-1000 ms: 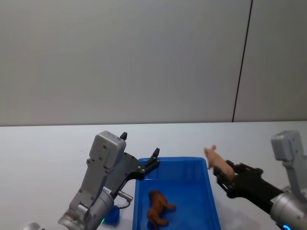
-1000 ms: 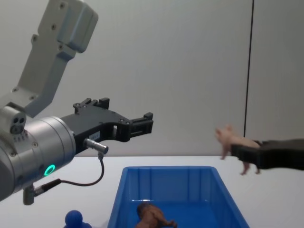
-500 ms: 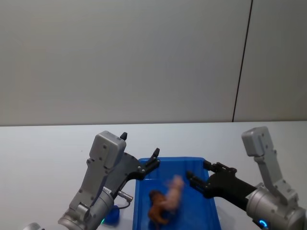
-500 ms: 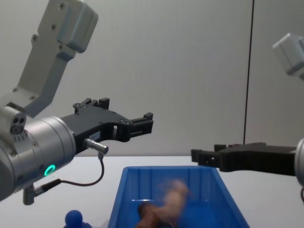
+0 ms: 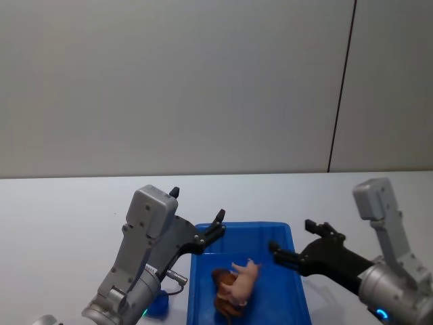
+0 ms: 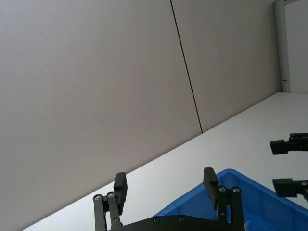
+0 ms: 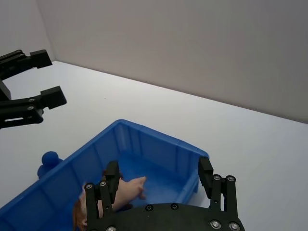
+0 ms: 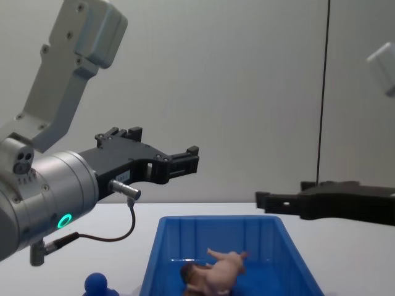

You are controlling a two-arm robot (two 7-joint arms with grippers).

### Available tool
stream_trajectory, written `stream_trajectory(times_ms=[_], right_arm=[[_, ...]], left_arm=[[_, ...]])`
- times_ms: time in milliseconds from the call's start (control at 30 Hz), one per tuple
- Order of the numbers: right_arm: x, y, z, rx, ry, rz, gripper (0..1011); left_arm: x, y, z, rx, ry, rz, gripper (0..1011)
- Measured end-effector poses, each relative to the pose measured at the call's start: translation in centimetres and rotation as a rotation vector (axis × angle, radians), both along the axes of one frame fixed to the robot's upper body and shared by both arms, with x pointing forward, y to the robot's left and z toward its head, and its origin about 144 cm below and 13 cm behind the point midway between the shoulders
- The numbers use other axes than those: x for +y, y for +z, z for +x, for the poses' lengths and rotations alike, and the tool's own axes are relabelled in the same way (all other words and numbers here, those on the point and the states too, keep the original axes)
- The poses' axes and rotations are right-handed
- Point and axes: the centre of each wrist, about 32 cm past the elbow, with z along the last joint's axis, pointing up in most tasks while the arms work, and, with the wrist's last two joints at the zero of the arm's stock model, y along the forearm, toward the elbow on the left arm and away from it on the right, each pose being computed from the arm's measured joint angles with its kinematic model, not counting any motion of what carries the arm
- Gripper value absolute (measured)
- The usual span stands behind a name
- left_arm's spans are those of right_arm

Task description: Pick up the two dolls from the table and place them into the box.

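Observation:
The blue box [image 5: 243, 226] stands on the white table [image 5: 61, 210] between my arms. Both dolls lie inside it. The pale pink pig [image 5: 242, 283] rests on its side against the dark brown animal [image 5: 222, 299]; the chest view shows the pig [image 8: 226, 269] over the brown one [image 8: 194, 277]. My right gripper [image 5: 292, 237] hovers open over the box's right rim, holding nothing, and the right wrist view looks past it [image 7: 159, 166] down onto the pig [image 7: 128, 189]. My left gripper [image 5: 197, 204] is open above the box's far left corner.
A small blue knob-shaped object [image 5: 157, 305] sits on the table just left of the box, also in the chest view [image 8: 95, 283]. A plain grey wall with a dark vertical seam [image 5: 340, 88] rises behind the table. Bare tabletop lies to the far left and right.
My right gripper carried the pig over the box, opened and dropped it. The pig has come to rest against the brown animal. The right arm drew back slightly rightward; the left arm stayed still.

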Motion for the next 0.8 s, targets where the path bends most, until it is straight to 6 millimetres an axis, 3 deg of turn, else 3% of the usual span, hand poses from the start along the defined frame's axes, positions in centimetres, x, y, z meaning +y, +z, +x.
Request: stream_trajectory(times_ms=[400, 800], right_arm=[[-3.4, -0.3, -1.7, -0.033, -0.054, -0.023, 1001], [-5.0, -0.5, -2.7, -0.044, -0.064, -0.03, 1001]], left_arm=[[0.0, 0.0, 0.0, 0.0, 0.0, 0.0, 1001], [0.0, 0.0, 0.0, 0.001, 0.001, 0.001, 1001]])
